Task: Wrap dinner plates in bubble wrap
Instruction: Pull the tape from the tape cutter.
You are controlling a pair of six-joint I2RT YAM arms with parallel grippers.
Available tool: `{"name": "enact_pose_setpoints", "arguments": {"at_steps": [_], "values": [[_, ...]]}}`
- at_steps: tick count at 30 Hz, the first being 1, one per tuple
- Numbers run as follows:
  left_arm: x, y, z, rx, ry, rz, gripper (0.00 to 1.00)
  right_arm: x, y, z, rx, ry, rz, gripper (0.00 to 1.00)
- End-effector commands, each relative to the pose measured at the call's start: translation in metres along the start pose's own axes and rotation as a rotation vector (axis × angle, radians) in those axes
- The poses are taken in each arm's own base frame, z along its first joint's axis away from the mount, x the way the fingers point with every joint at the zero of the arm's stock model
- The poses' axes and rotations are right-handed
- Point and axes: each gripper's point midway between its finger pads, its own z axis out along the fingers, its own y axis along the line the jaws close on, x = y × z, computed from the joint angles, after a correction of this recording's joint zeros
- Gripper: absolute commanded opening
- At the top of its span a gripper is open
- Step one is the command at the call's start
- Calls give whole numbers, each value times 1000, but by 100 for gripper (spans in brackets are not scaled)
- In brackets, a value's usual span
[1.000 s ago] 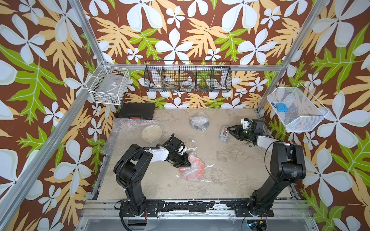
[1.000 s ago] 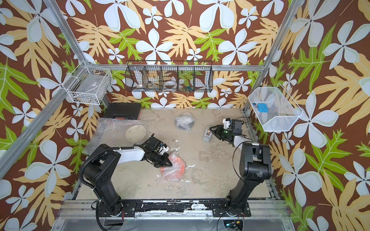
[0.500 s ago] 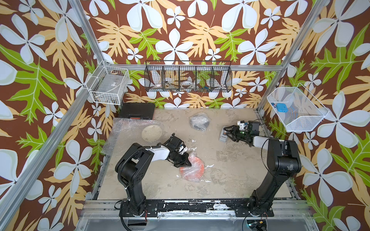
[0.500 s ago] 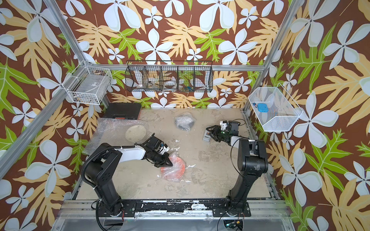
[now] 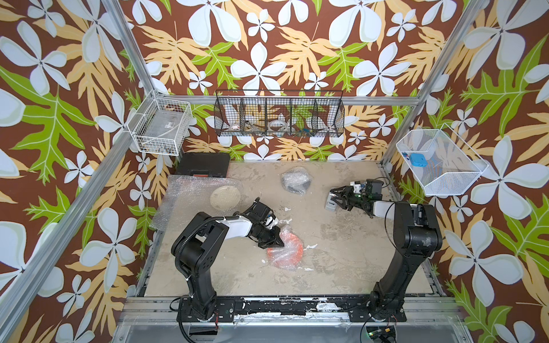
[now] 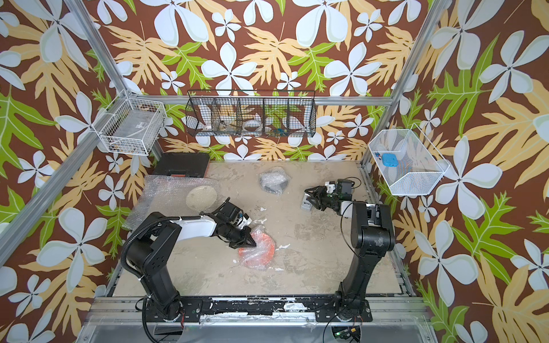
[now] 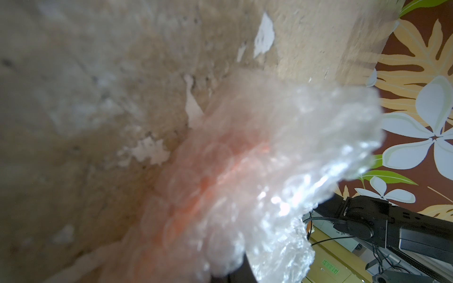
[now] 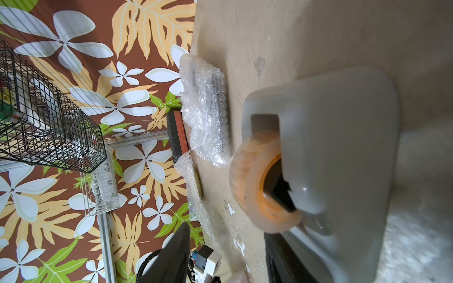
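Plates: 3. The orange plate point(image 5: 297, 249) sits mid-bench, bundled in bubble wrap point(image 5: 281, 259). The black plate point(image 5: 297, 184) is toward the back, wrapped in its own sheet. The cream plate point(image 5: 225, 197) lies uncovered on a flat sheet point(image 5: 184, 199) back-left, so 3 sheets in all. Left tool point(image 5: 280, 244) is closed, pinching the wrap at the orange plate's edge (its wrist view is mostly blurred wrap). Right tool point(image 5: 335, 198) is at a grey tape dispenser point(image 5: 329, 205) back-right; can't tell whether it grips. Bench point(image 5: 341, 252) is beige and scuffed with white flecks; the walls are brown floral, the frame aluminium. Wall baskets: 3, namely a black basket point(image 5: 279, 117) at the back, a white basket point(image 5: 162, 130) on the left and a mesh basket point(image 5: 439, 166) on the right. A black case point(image 5: 206, 163) sits just behind the flat sheet.
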Motion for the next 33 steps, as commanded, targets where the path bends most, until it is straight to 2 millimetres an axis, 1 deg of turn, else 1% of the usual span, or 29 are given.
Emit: {"name": "enact_pose_setpoints", "arguments": {"at_steps": [1,4,9,11,14,17,24,33], "values": [[3,28,1,-128,-10,-39,5,-2,0,1,2,-9,-3,50],[4,28,1,-127,-8,-39,5,-2,-7,3,13,-5,13,50],[4,28,1,-129,-8,-39,5,-4,-11,7,7,-6,16,52],[4,28,1,-128,-10,-38,5,-5,-10,8,5,-6,17,50],[4,28,0,-129,-12,-39,5,-7,-9,8,-3,-10,19,47],[4,28,1,-128,-12,-39,5,-9,-8,8,-4,-10,16,40],[4,28,0,-128,-11,-39,5,-7,-10,9,-1,-6,20,26],[5,28,0,-129,-11,-40,5,-6,-13,9,3,-4,20,11]]}}
